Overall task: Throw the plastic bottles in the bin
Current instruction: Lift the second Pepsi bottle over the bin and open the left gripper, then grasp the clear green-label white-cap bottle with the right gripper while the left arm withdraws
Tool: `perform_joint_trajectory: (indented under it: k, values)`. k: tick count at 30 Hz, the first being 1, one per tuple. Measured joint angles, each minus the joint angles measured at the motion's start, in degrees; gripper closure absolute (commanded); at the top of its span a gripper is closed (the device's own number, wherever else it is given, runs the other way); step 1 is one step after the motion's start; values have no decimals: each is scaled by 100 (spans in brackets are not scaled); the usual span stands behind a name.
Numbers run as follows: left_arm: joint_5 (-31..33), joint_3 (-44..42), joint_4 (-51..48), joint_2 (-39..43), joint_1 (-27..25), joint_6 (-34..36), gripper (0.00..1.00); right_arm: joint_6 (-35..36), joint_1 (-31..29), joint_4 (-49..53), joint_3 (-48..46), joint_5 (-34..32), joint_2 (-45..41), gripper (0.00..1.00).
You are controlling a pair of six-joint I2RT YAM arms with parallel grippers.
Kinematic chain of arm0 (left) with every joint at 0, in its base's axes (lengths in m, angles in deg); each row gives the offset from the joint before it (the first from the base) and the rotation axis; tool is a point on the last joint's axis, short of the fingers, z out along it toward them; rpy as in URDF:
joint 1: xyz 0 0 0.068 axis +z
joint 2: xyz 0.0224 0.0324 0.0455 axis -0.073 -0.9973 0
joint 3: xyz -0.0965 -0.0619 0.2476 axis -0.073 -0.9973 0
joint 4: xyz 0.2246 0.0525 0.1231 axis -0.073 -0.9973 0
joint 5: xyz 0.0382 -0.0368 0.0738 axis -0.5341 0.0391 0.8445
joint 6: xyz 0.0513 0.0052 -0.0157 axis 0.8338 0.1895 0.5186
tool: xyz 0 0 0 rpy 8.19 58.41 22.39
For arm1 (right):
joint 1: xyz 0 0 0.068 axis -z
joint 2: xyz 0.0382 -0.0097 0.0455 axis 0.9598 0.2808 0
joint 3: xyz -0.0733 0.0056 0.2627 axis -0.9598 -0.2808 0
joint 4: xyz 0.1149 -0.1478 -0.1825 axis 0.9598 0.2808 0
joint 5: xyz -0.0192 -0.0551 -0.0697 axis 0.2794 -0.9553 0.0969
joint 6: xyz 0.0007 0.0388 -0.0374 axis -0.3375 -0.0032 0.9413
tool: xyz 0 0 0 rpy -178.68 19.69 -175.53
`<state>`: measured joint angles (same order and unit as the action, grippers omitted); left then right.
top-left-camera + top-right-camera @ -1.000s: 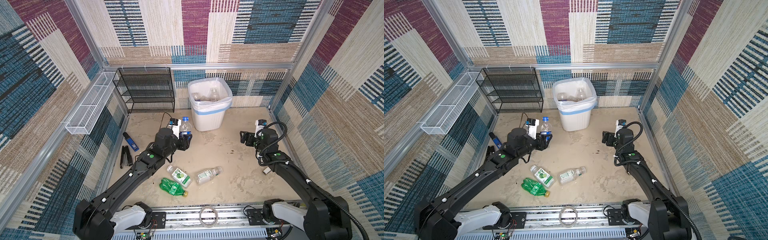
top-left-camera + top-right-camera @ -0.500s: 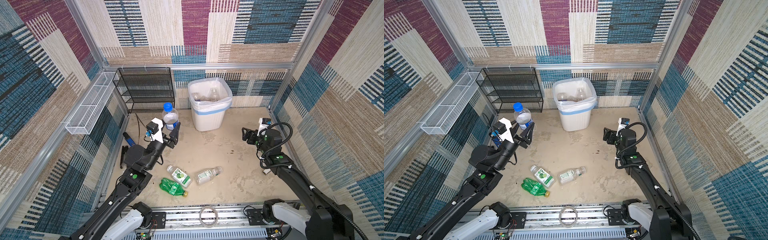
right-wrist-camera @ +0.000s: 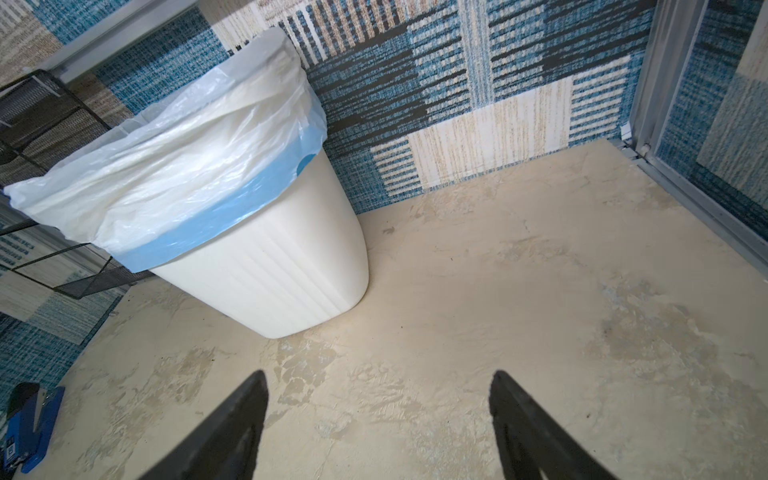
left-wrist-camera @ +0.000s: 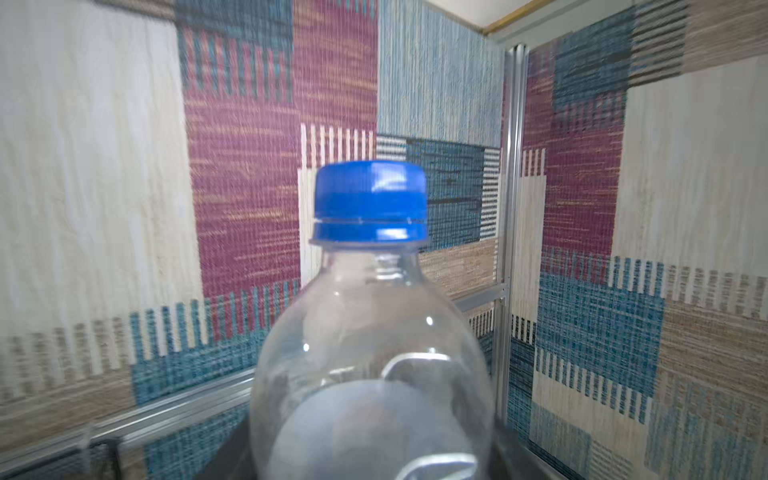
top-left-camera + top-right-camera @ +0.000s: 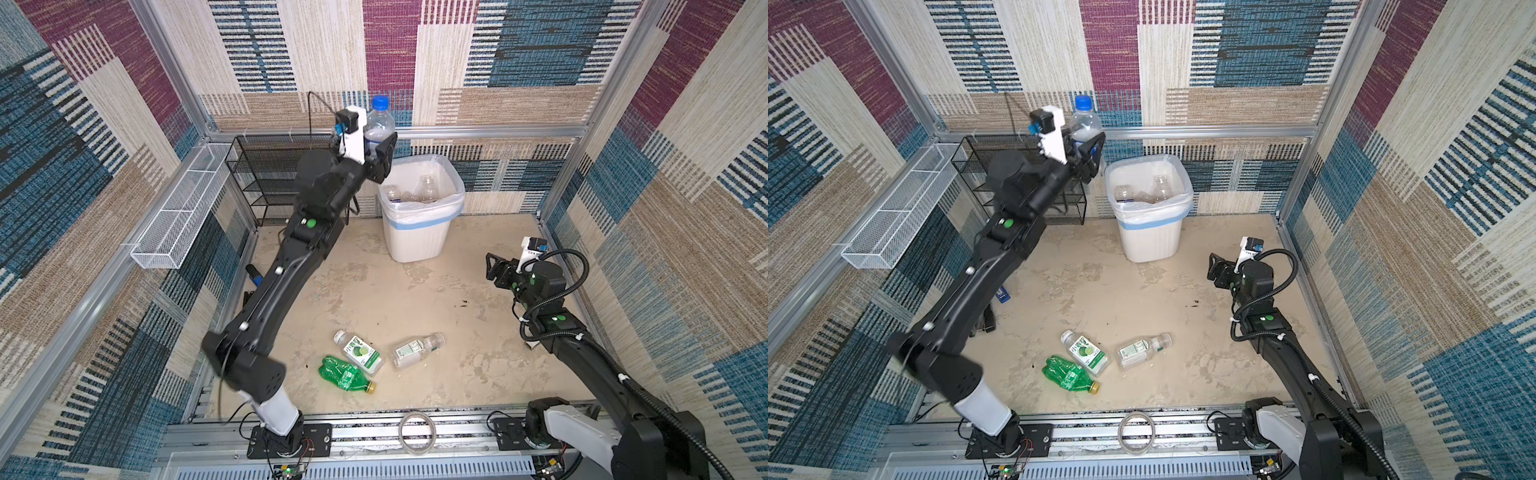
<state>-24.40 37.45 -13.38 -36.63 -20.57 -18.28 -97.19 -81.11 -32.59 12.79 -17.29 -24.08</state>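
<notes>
At the back wall, the bin [image 5: 415, 241], bottles [image 5: 426, 187] inside; mesh rack [image 5: 266, 174] just left of it. Raised left of the bin's rim, the held bottle [image 5: 379, 124]. In front, well apart, three floor bottles [image 5: 360, 353].

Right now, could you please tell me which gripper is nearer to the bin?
Left. The left gripper, shut on the blue-capped bottle, is raised beside the rim of the bin. The right gripper is open, low over the floor, apart from the bin on its other side.
</notes>
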Motion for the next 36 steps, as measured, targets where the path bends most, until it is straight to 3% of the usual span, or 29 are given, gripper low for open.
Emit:
perform_joint_trajectory:
  k: [2, 3, 6, 7, 8, 11, 13, 19, 24, 27, 31, 36]
  values:
    - [-326, 1797, -1169, -1451, 116, -334, 6, -72, 0, 4, -101, 92, -83, 16]
    - [-404, 2459, -1694, -2011, 142, -459, 1, -79, 0, 4, -166, 136, -155, 16]
    - [-595, 4328, -2833, -3432, 153, -782, 1, -118, 0, 22, -313, 234, -365, 17]
    - [-682, 4503, -2830, -3644, 162, -868, 1, -120, 0, 31, -341, 247, -417, 17]
    - [-743, 4223, -2739, -3617, 164, -949, 1, -118, 0, 48, -361, 282, -461, 17]
    - [-778, 2122, -2129, -2761, 186, -966, 1, -118, 0, 81, -372, 286, -544, 17]
    - [-706, 1161, -1777, -2124, 212, -1054, 1, -116, 0, 81, -372, 293, -562, 17]
    - [-754, 448, -1373, -286, 208, -981, 1, -114, 0, 129, -264, 435, -343, 20]
    - [-863, -428, -385, 966, 210, -745, 2, 26, -2, 507, 35, 579, -74, 20]
    - [-817, -1296, -769, 1458, 212, -516, 3, 256, -116, 1062, 426, 627, 116, 21]
    - [-396, -2479, -1480, 2315, 223, -225, 5, 345, -645, 1902, 702, 525, 122, 20]
    - [223, -4251, -1943, 3652, 302, -24, 4, -546, -2028, 2726, 573, 372, -79, 21]
